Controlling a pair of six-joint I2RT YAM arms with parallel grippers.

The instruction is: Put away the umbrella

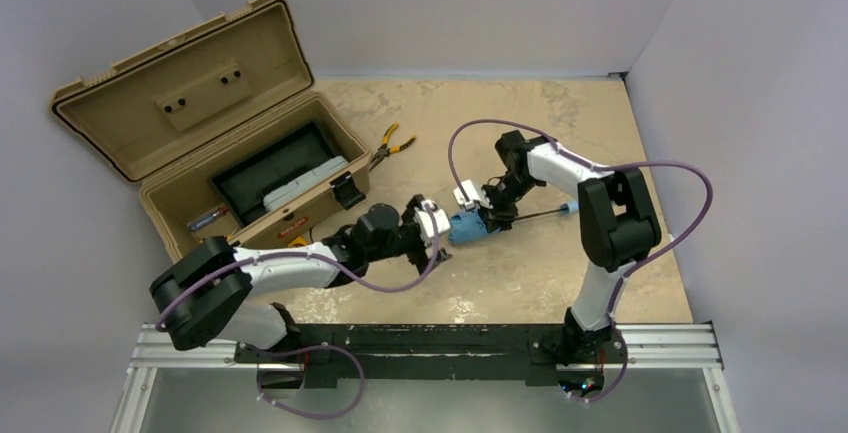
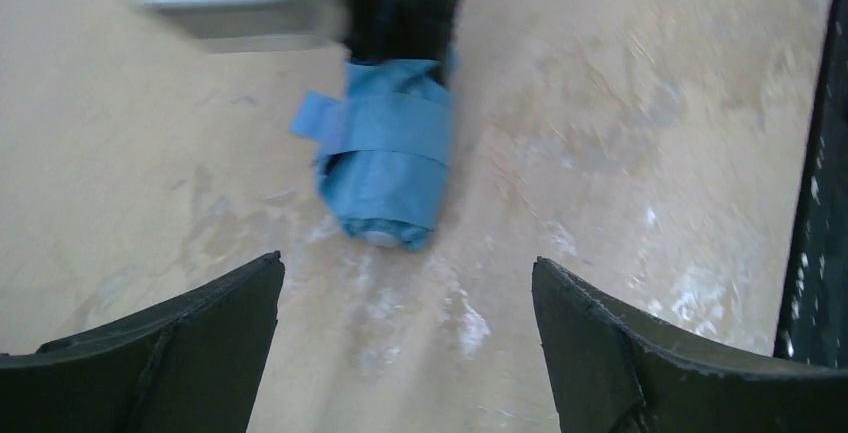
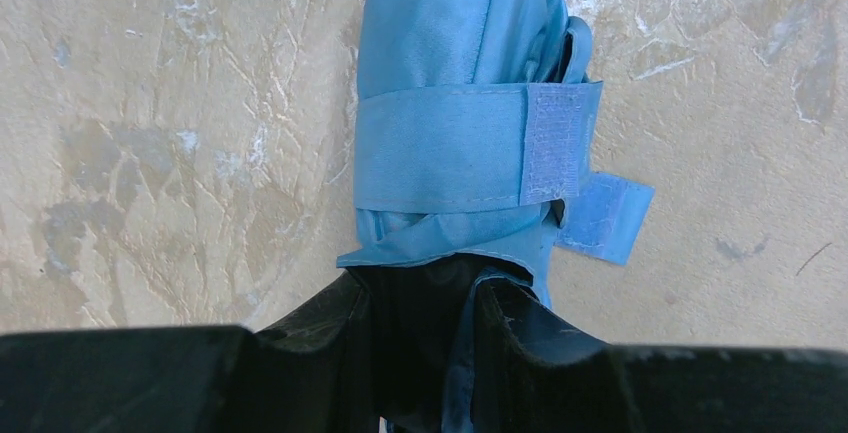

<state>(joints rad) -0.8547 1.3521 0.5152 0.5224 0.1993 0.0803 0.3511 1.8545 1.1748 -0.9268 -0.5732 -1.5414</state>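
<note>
**Strapped umbrella (image 1: 467, 227) lying mid-counter (image 1: 480, 293), one claw on it.**
Nearest, the left claw (image 2: 405, 343) gapes wide just short of the umbrella's capped end, touching nothing. The right claw (image 3: 420, 323) clamps the bundle's other end, with the shaft (image 1: 540, 215) running beyond. Bare counter lies on every side of the umbrella, and the open toolbox (image 1: 250, 143) stands well apart, far-left of it.

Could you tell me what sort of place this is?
Most likely a robotics lab workcell: plain white panels enclose a tan tabletop, left arm and right arm stand on a metal rail, an open toolbox beside pliers.
</note>
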